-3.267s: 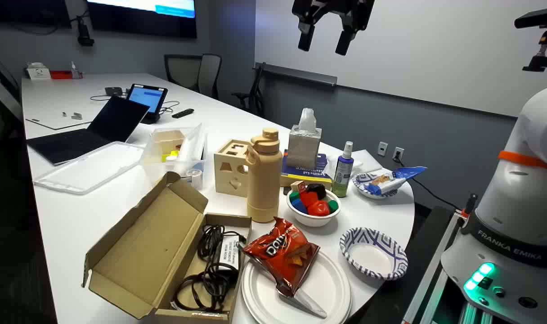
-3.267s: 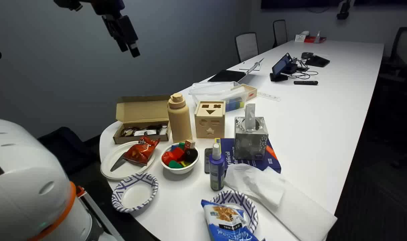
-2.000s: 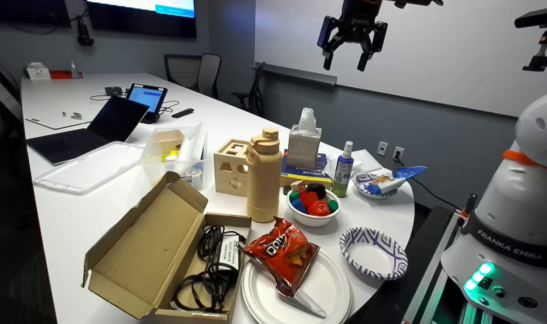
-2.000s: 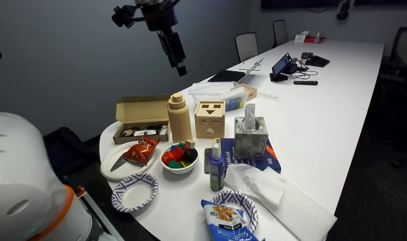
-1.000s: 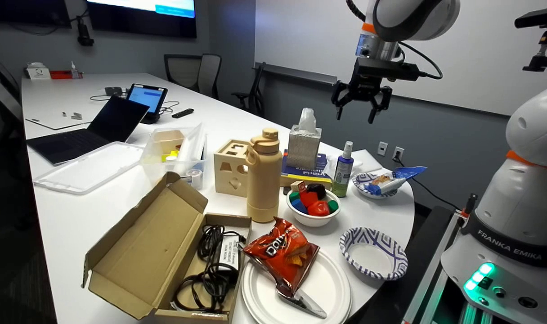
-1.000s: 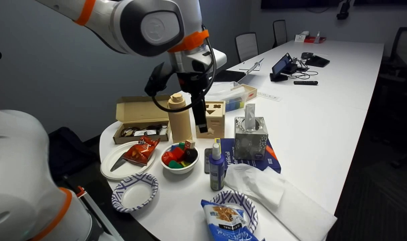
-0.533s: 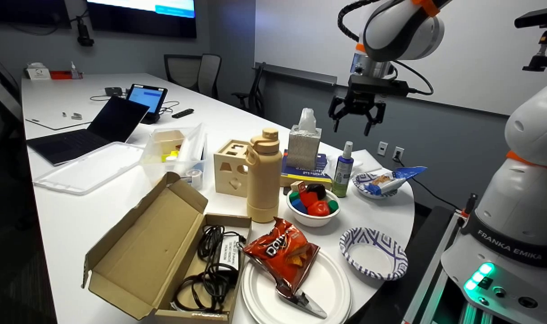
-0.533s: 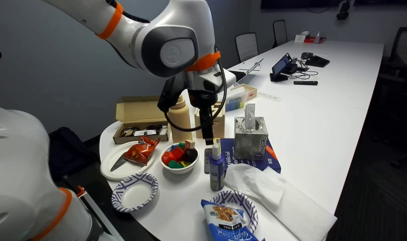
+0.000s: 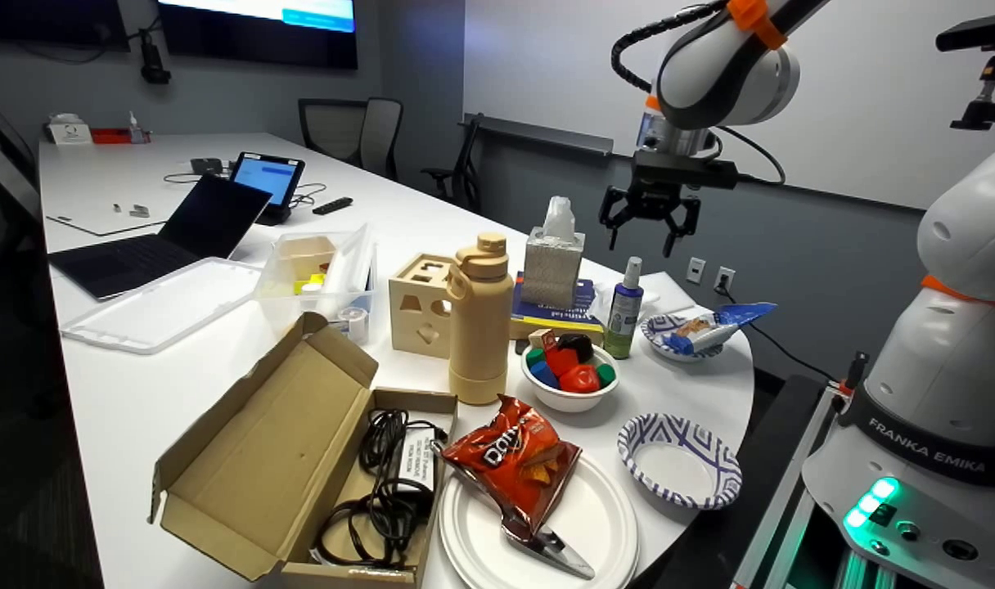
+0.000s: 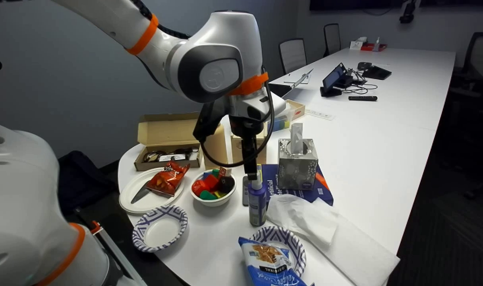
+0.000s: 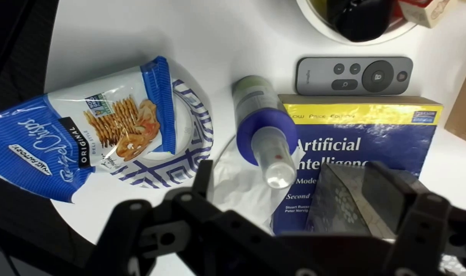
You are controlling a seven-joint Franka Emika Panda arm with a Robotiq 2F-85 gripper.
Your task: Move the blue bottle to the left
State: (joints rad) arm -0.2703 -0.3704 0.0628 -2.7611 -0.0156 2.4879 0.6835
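Observation:
The blue bottle [image 9: 624, 315] is a slim spray bottle with a blue-purple body, green base and clear pale cap. It stands upright on the table in both exterior views, also here [image 10: 257, 206]. My gripper [image 9: 641, 244] is open and empty, pointing down just above the height of the bottle's cap. In an exterior view its fingertip [image 10: 252, 175] overlaps the cap's top. In the wrist view the bottle [image 11: 265, 119] leans in perspective, its cap between the open fingers [image 11: 294, 182], nearer the left finger in the picture. Neither finger visibly touches it.
A tissue box [image 10: 298, 169] on a blue book [image 11: 363, 140], a remote [image 11: 355, 76], and crumpled paper [image 10: 305, 218] lie close by. A bowl of blocks [image 9: 569, 401], a patterned bowl [image 10: 301, 254] with a pretzel bag [image 10: 267, 264], and a tan jug [image 9: 479, 327] stand around.
My open gripper has come down from high above the table and moved over toward the blue bottle, slowing in the last half second. The bottle and other objects have not moved.

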